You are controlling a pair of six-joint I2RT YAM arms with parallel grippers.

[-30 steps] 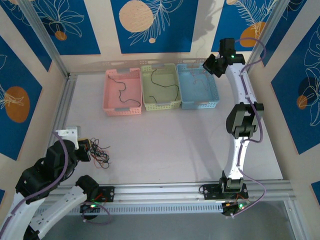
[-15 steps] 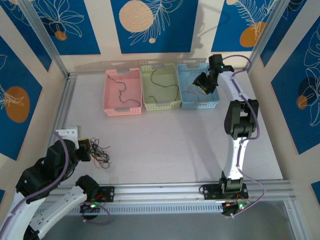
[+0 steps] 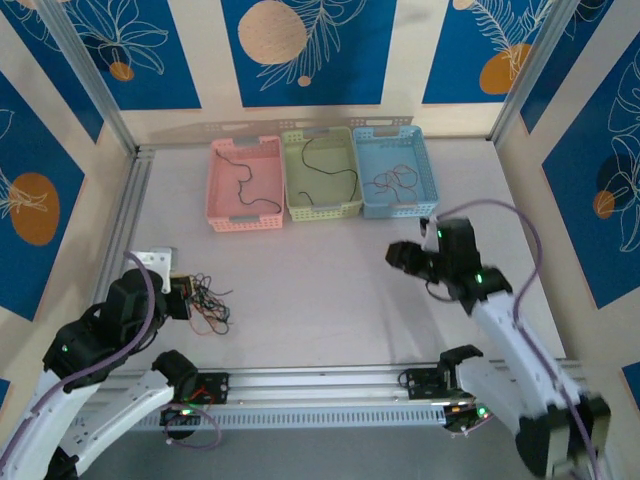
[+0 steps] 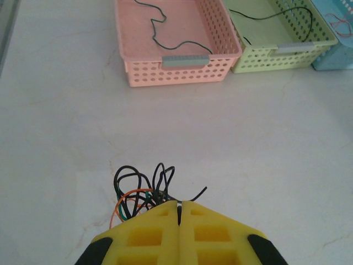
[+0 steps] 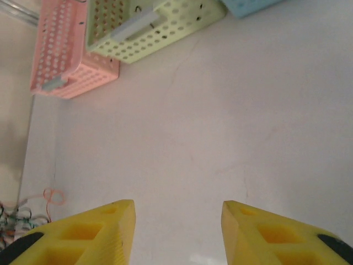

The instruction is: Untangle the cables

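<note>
1. Now the left gripper is pinched shut on the cables, a tangle well apart from the pink basket.
2. The right gripper has fingers apart, far from that basket.

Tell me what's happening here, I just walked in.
The left fingers are shut on a tangle of hair-thin black and orange wires at the white table's front left. The right fingers hang open and empty over bare table. The pink plastic basket and green plastic basket each hold a black wire, the blue plastic basket reddish wires.
</note>
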